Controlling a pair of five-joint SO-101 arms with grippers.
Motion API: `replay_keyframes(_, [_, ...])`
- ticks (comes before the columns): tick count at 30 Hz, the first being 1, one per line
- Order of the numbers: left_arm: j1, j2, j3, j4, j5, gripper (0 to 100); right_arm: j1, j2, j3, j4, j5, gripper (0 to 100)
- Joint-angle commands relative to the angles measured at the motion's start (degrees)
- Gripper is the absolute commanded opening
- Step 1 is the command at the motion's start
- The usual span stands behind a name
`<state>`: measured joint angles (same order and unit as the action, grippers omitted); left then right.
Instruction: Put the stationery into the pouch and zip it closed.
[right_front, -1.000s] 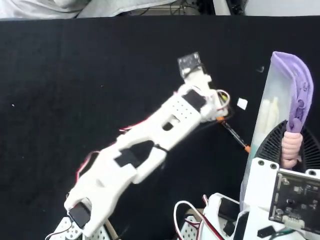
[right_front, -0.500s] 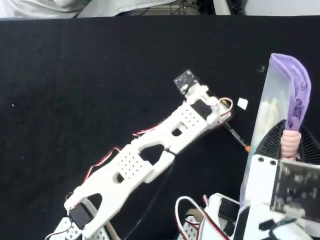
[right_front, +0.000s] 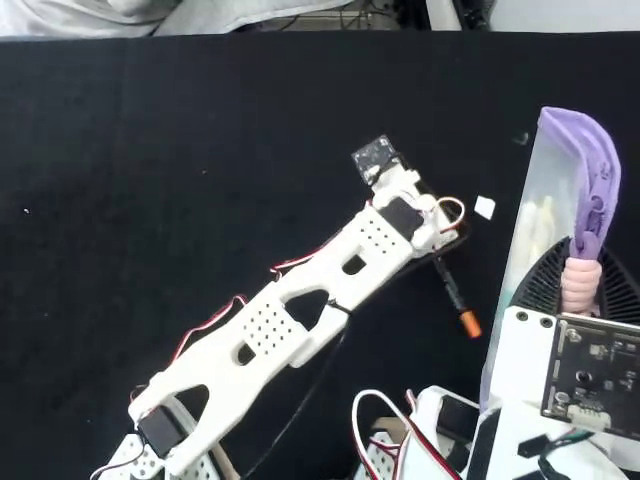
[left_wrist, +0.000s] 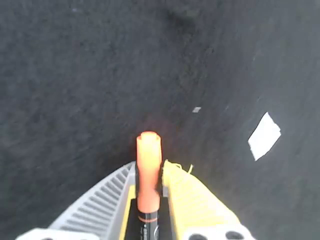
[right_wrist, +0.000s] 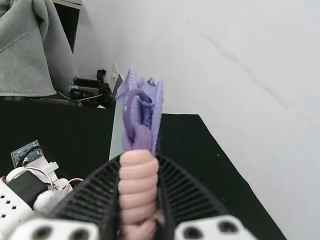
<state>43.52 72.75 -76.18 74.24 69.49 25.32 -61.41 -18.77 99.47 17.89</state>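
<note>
Tightly clamped pen (left_wrist: 148, 167), pouch (right_front: 552, 200) held aloft

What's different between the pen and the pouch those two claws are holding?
The pen is thin, black with an orange end; the pouch is broad, clear-sided with purple trim. The left gripper clamps the pen itself, while the right gripper holds the pouch by its pink coiled loop. Both are gripped, one per arm.

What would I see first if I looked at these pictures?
The clear pouch with a purple zipper stands out, held upright on the right by the right gripper, shut on its pink coiled cord. Next, the long white arm stretches across the black table, its left gripper pinching an orange-tipped pen.
</note>
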Motion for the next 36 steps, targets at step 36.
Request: replay_keyframes(36, [-34.77, -12.31, -17.01, 26.73, -16.7, 3, -10.99, 1.54, 2.86, 1.23, -1.49, 1.1])
